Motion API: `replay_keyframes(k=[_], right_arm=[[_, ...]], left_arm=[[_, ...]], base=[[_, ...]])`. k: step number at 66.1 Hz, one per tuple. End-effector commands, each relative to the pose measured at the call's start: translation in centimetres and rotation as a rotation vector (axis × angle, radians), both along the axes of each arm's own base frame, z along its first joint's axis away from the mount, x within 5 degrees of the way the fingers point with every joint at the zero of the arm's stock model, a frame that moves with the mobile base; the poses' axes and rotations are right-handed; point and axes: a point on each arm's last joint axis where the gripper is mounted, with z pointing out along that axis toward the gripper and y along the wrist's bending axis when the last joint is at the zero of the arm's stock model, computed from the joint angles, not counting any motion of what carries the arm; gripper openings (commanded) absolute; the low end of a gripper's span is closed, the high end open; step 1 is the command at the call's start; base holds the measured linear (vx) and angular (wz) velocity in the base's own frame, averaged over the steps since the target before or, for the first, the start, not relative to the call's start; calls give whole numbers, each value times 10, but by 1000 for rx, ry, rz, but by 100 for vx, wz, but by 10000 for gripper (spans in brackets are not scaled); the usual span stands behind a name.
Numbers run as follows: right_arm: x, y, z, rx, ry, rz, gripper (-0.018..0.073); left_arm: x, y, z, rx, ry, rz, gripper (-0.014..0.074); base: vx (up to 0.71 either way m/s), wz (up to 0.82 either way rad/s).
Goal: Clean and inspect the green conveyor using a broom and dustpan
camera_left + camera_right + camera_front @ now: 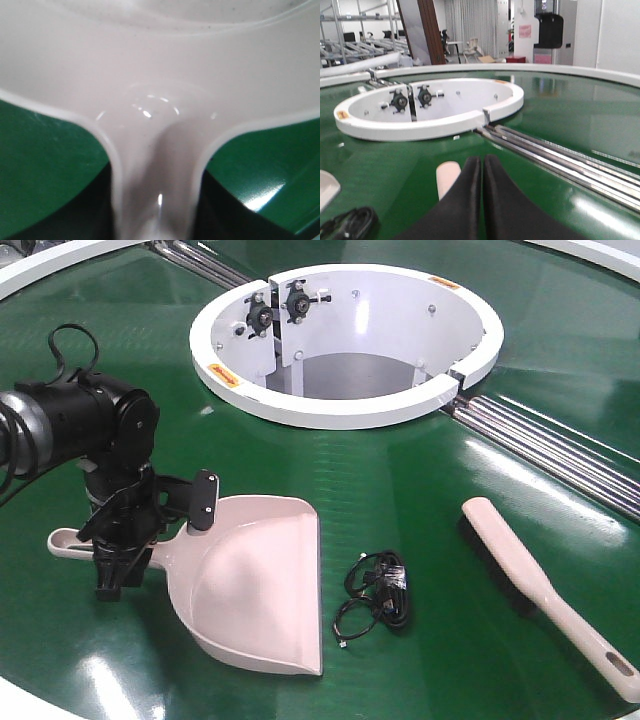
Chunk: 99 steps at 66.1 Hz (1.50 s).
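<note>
The pale pink dustpan lies on the green conveyor, mouth toward the right. My left gripper is shut on its handle near the scoop. In the left wrist view the dark fingers press both sides of the handle of the dustpan, with the left gripper centred on it. The broom lies flat at the right, bristles toward the left. My right gripper is shut and empty, raised well short of the rounded end of the broom; it is outside the front view.
A black cable bundle lies between dustpan and broom, also seen as the cable bundle. The white ring opening sits at the back. Steel roller strips run to the right. The belt's white rim borders the near left.
</note>
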Motion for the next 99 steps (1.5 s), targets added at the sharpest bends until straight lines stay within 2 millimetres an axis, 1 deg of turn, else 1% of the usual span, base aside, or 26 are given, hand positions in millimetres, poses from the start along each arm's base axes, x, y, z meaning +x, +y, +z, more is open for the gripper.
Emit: replay_keyframes(k=[1, 12, 17, 21, 26, 34, 35, 38, 47, 54, 62, 66, 74, 80, 85, 89, 99], right_arm=[[-3, -1, 12, 7, -196, -8, -10], [-16, -1, 41, 35, -545, -5, -10], [-17, -1, 49, 29, -578, -7, -10], [-16, -1, 57, 36, -531, 4, -10], [-12, 0, 71, 41, -419, 9, -10], [2, 0, 93, -4, -175, -4, -10], [2, 0, 98, -5, -171, -5, -10], [9, 0, 103, -8, -56, -9, -10], [26, -1, 120, -21, 196, -17, -10], [43, -1, 122, -63, 294, -16, -10], [57, 1, 111, -13, 403, 0, -10], [60, 2, 108, 8, 427, 5, -10], [65, 2, 105, -9, 481, 8, -4], [67, 2, 108, -44, 548, 10, 18], [71, 5, 113, -73, 584, 33, 60], [75, 8, 114, -112, 611, 54, 109], [87, 14, 109, -232, 717, 88, 293]], left_arm=[[0, 0, 23, -10, -70, 6, -7], [0, 0, 23, -9, -69, 6, -7], [0, 0, 23, -9, -69, 6, -7], [0, 0, 23, -9, -68, 6, -7], [0, 0, 23, -8, -67, 6, -7], [0, 0, 23, -8, -66, 6, -7], [0, 0, 23, -8, -66, 6, -7], [0, 0, 23, -8, -66, 6, -7], [0, 0, 23, -8, -66, 6, -7], [0, 0, 23, -8, -66, 6, -7], [0, 0, 23, -8, -66, 6, -7], [0, 0, 23, -8, -66, 6, -7], [0, 0, 23, -8, -66, 6, -7], [0, 0, 23, -8, -66, 6, -7], [0, 0, 23, -8, -66, 6, -7], [0, 0, 23, -8, -66, 6, -7], [0, 0, 23, -8, -66, 6, -7]], base=[[0, 0], [0, 0], [0, 0], [0, 0], [0, 0], [0, 0], [0, 0], [0, 0], [0, 0], [0, 0], [0, 0], [0, 0], [0, 0], [0, 0], [0, 0], [0, 0], [0, 0]])
